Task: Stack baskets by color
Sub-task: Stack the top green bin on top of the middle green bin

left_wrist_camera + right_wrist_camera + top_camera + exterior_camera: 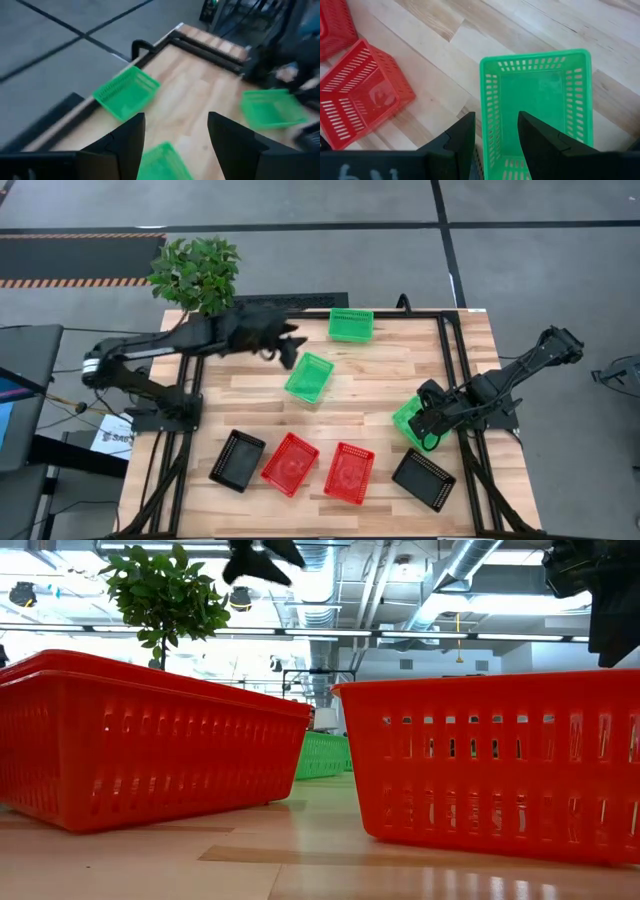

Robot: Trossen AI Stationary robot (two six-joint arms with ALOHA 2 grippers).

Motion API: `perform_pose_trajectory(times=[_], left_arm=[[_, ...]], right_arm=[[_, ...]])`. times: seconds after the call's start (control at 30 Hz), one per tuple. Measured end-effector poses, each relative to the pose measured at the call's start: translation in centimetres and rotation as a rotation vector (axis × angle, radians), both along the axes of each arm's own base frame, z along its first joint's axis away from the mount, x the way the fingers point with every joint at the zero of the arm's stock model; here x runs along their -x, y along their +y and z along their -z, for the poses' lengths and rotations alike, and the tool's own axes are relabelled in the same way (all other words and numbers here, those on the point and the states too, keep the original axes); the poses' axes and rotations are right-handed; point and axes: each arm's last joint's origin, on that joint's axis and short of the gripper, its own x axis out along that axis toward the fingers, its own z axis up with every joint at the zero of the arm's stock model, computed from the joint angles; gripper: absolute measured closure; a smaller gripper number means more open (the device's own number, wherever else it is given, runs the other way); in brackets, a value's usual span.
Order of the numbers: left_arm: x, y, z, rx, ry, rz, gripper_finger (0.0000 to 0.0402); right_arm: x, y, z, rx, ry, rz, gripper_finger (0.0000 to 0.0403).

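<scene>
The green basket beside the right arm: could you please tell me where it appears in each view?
High view: the green basket lies at the table's right side, under the right arm.
Low view: not visible.
Left wrist view: far right.
Right wrist view: centre-right.
Shared landmark: the neighbouring red basket.

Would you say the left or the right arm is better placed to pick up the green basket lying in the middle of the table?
Left, probably. The left gripper hangs open just beside the middle green basket, while the right gripper is at another green basket near the table's right edge.
</scene>
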Motion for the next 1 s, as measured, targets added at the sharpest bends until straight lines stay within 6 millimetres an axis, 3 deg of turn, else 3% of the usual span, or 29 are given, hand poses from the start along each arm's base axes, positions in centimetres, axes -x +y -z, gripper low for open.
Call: perform_pose_trajectory(times=[0.33,0.5,0.83,1.0], left_arm=[[-8.4,6.3,2.2,-0.148,0.176,0.125,0.0199],[-12.0,8.8,5.1,-0.168,0.306,0.165,0.0199],[-16.6,12.9,10.8,-0.154,0.457,0.199,0.0199],[-18.0,13.8,13.6,-0.115,0.523,0.254,0.0199]], right_arm=[[0.0,0.0,0.0,0.001,-0.001,0.000,0.0233],[0.0,0.0,0.0,0.002,-0.001,-0.003,0.0233],[0.0,0.0,0.0,-0.004,-0.004,0.007,0.0233],[0.0,0.1,0.0,-0.012,-0.009,0.016,0.0233]])
